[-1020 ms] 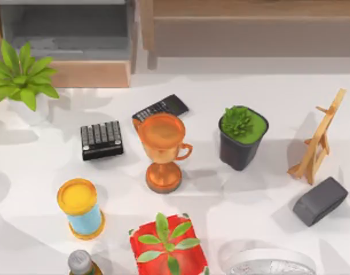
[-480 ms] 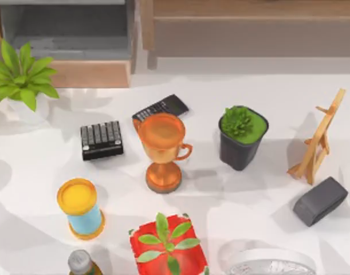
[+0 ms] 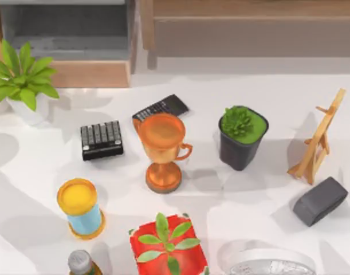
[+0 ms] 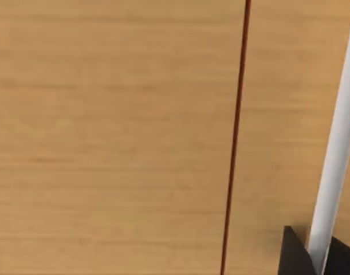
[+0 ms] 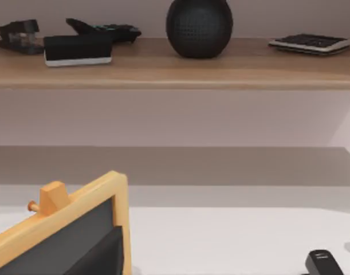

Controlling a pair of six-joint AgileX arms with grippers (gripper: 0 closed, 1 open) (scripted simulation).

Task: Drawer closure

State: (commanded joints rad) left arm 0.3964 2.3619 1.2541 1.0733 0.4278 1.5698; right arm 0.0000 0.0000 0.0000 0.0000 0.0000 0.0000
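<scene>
One drawer stands open at bench's far left: rigid, bulky, slides on rails. Push flat on tan front board, no grasp needed. Hand states: cannot tell.

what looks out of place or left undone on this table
The drawer at the top view's upper left stands pulled out, grey inside exposed, tan front board forward of the cabinet. The tabletop items all stand upright; nothing spilled.
</scene>
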